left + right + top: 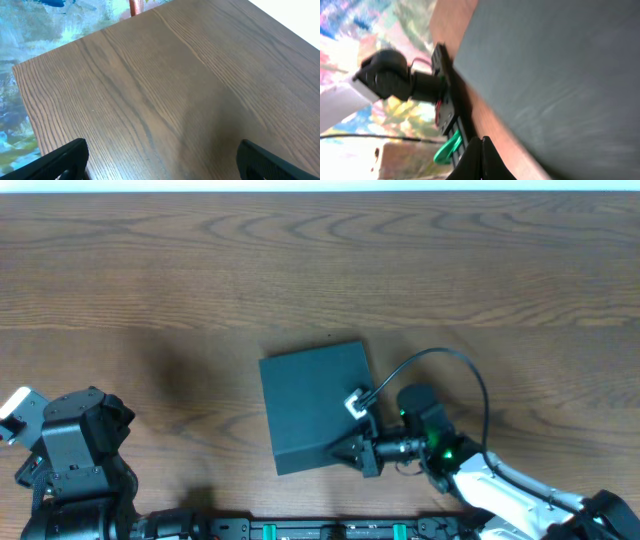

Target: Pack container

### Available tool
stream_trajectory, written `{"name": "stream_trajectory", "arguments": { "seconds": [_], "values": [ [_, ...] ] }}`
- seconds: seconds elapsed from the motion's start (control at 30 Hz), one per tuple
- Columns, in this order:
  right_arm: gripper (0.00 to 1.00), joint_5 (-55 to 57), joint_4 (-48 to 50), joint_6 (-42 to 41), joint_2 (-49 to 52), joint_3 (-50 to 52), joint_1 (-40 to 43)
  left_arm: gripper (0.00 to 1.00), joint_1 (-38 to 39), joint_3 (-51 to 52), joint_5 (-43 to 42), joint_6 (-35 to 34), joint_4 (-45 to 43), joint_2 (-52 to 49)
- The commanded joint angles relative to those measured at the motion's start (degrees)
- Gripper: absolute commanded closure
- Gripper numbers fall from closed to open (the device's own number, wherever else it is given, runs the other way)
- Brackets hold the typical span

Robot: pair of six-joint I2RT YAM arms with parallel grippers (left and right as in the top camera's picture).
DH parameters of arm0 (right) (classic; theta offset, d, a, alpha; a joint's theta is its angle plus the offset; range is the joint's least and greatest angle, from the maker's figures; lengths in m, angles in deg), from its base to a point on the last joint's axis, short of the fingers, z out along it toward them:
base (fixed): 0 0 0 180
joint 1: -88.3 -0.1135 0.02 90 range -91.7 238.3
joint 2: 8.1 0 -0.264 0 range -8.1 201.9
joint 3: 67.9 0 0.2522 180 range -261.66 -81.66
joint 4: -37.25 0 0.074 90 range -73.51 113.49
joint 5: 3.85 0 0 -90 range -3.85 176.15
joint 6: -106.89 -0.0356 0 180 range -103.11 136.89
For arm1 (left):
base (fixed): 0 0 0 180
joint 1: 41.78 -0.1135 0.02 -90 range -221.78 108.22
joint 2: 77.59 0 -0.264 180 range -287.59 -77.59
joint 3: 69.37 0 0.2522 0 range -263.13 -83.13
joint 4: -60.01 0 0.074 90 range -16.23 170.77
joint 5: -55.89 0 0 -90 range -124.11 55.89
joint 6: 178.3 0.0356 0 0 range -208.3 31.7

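Note:
The container point(310, 405) is a dark teal-black square box lying shut in the middle of the table, lid flat. It fills the right of the right wrist view point(555, 80). My right gripper point(345, 448) is shut and empty, its joined fingertips point(481, 160) low at the box's near right corner. I cannot tell if they touch it. My left gripper point(160, 160) is open and empty over bare wood at the near left; only the arm point(70, 450) shows overhead. No snack packets are in view.
The wooden table point(320, 270) runs to a far edge at the top of the overhead view. The right arm's cable point(450, 360) loops above the table beside the box. The table's left edge point(25, 100) shows in the left wrist view.

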Motion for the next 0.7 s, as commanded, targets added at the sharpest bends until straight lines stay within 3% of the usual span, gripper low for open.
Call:
{"name": "stream_trajectory", "arguments": {
  "seconds": [0.0, 0.1, 0.43, 0.67],
  "values": [
    [0.98, 6.91, -2.54, -3.19, -0.50, 1.01, -4.15, 0.05, -0.39, -0.57, 0.63, -0.66, 0.20, 0.04],
    [0.98, 19.02, -6.47, -5.90, -0.59, 1.01, -7.02, 0.05, -0.39, -0.57, 0.63, -0.66, 0.20, 0.04],
    [0.98, 42.23, -6.54, -18.01, 0.04, 0.98, -7.10, 0.05, -0.39, -0.57, 0.63, -0.66, 0.20, 0.04],
    [0.98, 38.60, -5.44, -16.70, 1.46, -1.22, -8.09, 0.05, -0.39, -0.57, 0.63, -0.66, 0.20, 0.04]
  ]
}}
